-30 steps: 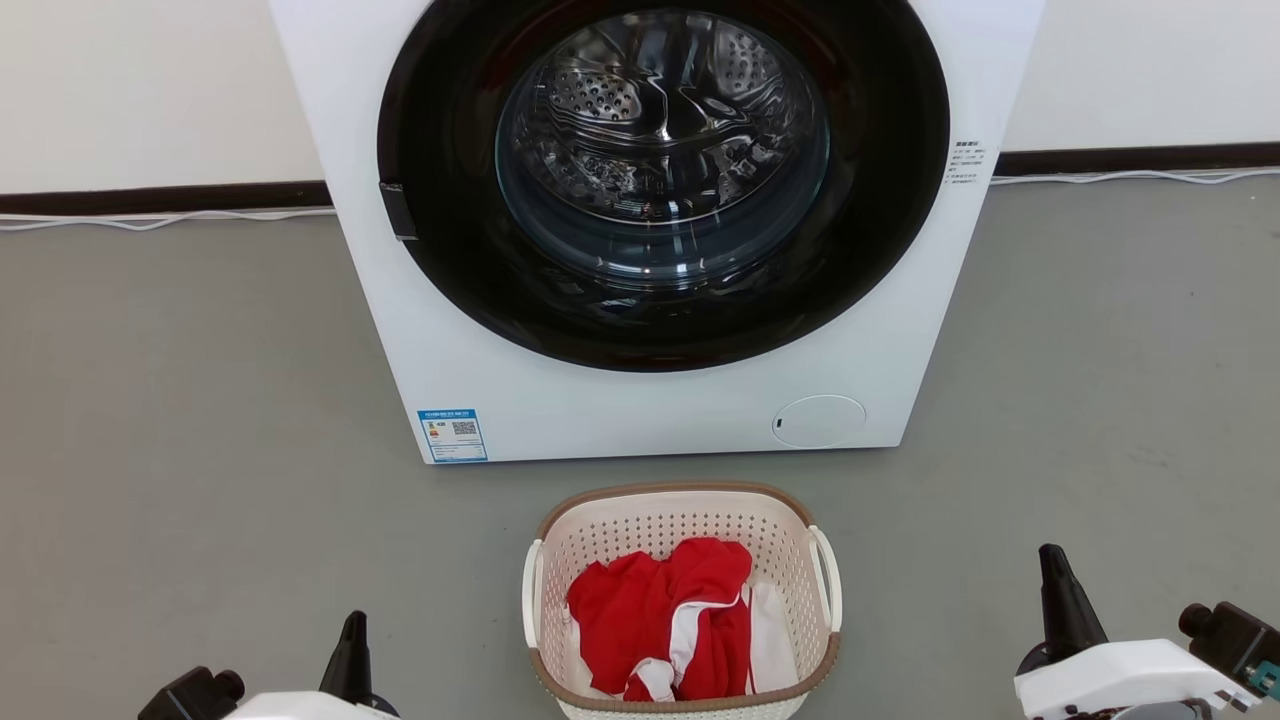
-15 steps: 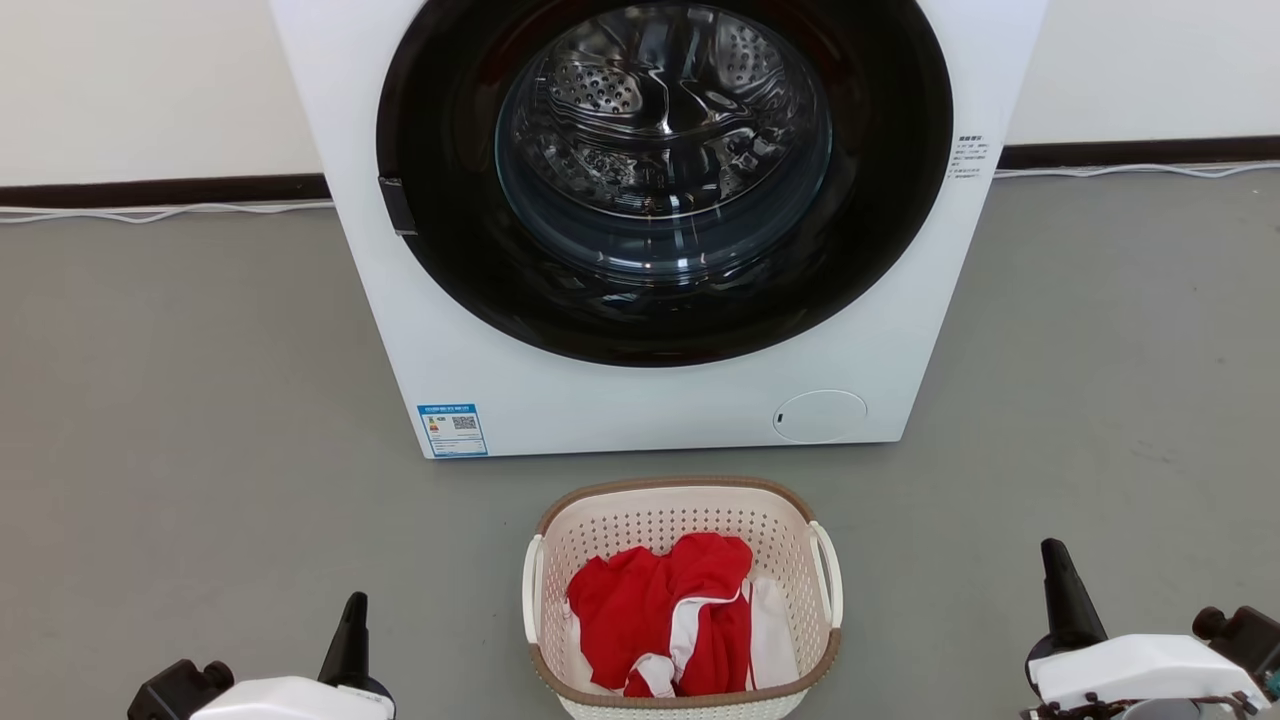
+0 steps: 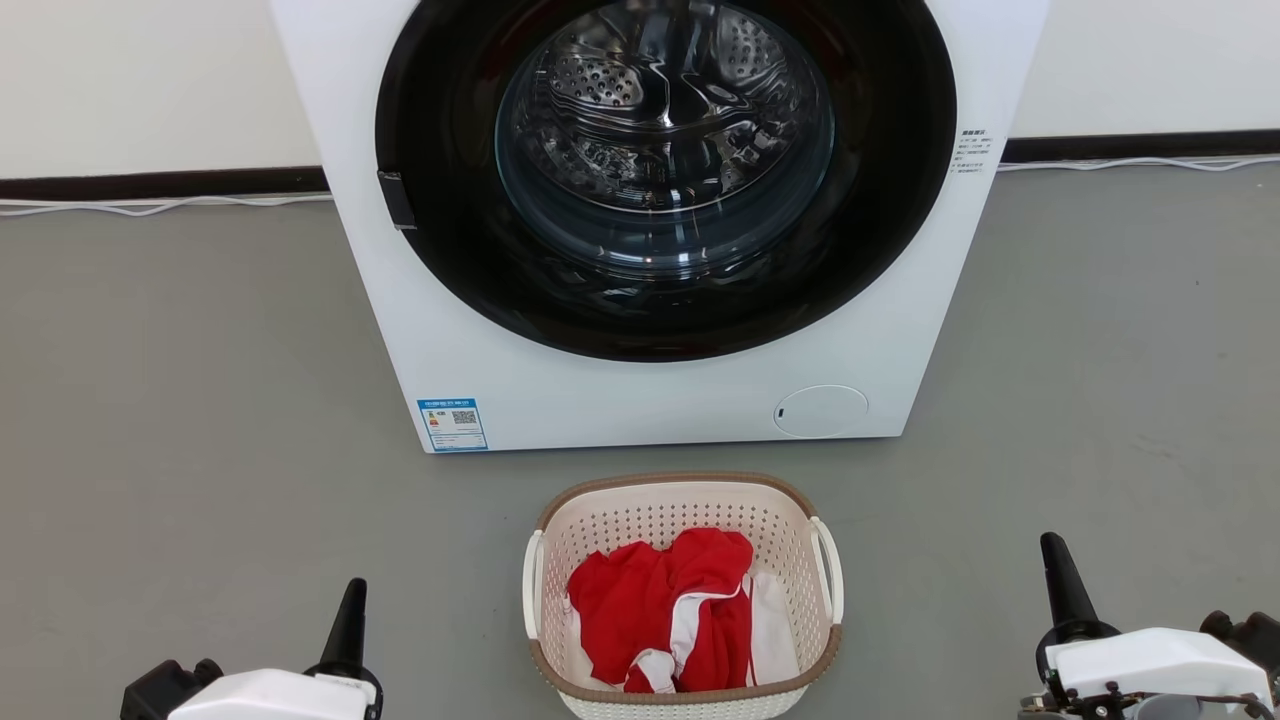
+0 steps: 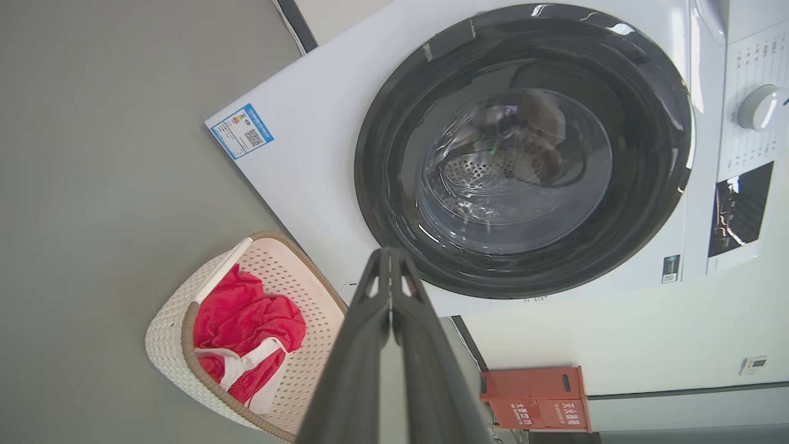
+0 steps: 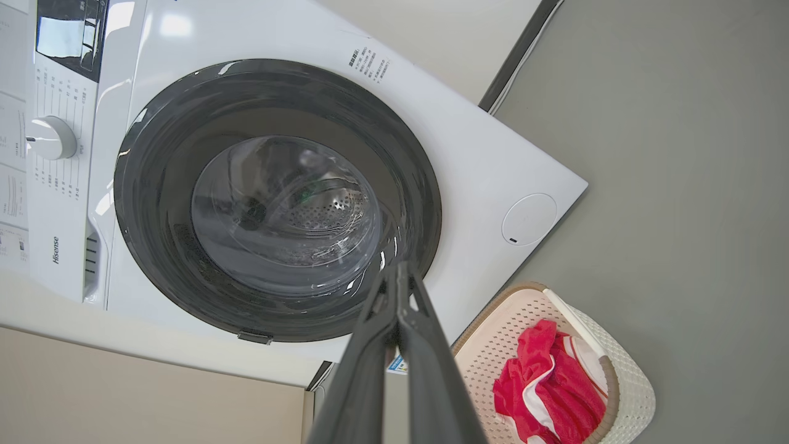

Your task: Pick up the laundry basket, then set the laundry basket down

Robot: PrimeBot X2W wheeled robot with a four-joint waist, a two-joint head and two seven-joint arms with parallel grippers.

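Head view: the laundry basket (image 3: 640,522) sits on the grey floor (image 3: 200,400) just in front of the washing machine (image 3: 900,330), with red clothing (image 3: 660,600) inside. The left gripper (image 3: 352,605) and right gripper (image 3: 1058,565) flank it, well apart from it, each with its fingers pressed together, holding nothing.

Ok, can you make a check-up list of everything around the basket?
Surface: grey floor.
Job's things: laundry basket on the floor in front of the washing machine, red and white clothes inside.
Clutter: nothing seen.
Grippers: left gripper and right gripper both off the basket, jaws shut.
Cables: white cable along the foot of the wall.
Surroundings: red box near the wall.
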